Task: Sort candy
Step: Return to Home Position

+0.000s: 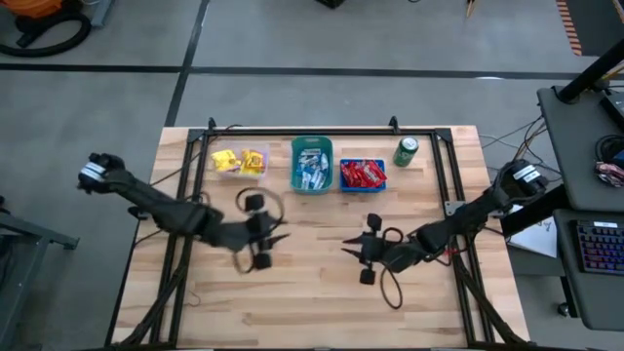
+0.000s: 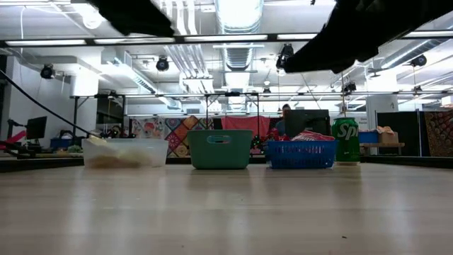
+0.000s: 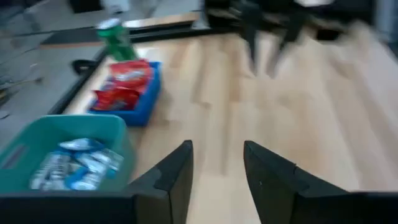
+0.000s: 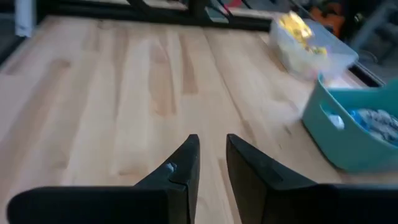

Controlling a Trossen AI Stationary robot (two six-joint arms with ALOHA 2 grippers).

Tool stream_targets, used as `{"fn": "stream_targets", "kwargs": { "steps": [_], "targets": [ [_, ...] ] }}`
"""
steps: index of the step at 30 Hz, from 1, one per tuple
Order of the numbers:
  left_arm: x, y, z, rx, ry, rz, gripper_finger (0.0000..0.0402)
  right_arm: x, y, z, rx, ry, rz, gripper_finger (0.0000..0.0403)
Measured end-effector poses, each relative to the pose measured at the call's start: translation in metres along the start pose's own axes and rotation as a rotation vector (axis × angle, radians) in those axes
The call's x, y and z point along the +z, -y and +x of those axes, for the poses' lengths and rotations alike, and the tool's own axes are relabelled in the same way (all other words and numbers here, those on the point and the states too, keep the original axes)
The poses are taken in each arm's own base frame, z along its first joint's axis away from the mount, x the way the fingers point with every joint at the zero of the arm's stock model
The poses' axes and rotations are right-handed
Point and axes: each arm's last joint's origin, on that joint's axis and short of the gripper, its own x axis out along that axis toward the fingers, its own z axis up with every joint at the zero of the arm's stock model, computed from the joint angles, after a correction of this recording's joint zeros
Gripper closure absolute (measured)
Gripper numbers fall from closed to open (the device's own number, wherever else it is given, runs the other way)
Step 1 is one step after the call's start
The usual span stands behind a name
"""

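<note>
Dark left claw (image 3: 217,150) and right claw (image 4: 212,142) hang part-open, empty.

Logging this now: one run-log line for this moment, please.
left end effector open, empty; right end effector open, empty; yellow candy: clear bin; blue-white candy: green bin; red candy: blue bin

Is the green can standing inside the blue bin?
No, the green can stands upright on the table, outside the blue bin and beside it.

Blur smears the right tool (image 3: 264,57) in left wrist view, green bin (image 4: 348,140) cut by right wrist view's edge
</note>
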Motion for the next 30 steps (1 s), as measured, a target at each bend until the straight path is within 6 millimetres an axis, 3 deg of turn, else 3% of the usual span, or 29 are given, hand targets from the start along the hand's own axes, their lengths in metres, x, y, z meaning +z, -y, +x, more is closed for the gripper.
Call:
{"fn": "stream_targets", "kwargs": {
  "steps": [4, 8, 16, 22, 30],
  "targets": [
    [-0.023, 0.013, -0.026, -0.108, 0.047, 0.021, 0.0298, 0.002, 0.009, -0.009, 0.028, 0.048, -0.030, 0.0343],
    [-0.045, 0.012, -0.044, -0.178, 0.098, 0.017, 0.0328, 0.002, 0.025, -0.019, 0.013, 0.068, -0.042, 0.0351],
    [-0.079, -0.021, -0.073, -0.234, 0.202, -0.057, 0.0396, -0.007, 0.061, -0.045, 0.006, 0.125, -0.005, 0.0355],
    [-0.103, -0.043, -0.086, -0.227, 0.292, -0.092, 0.0398, -0.009, 0.077, -0.065, -0.002, 0.197, 0.009, 0.0355],
    [-0.108, -0.072, -0.100, -0.113, 0.437, -0.113, 0.0401, -0.013, 0.102, -0.077, -0.002, 0.288, 0.017, 0.0355]
  ]
}}
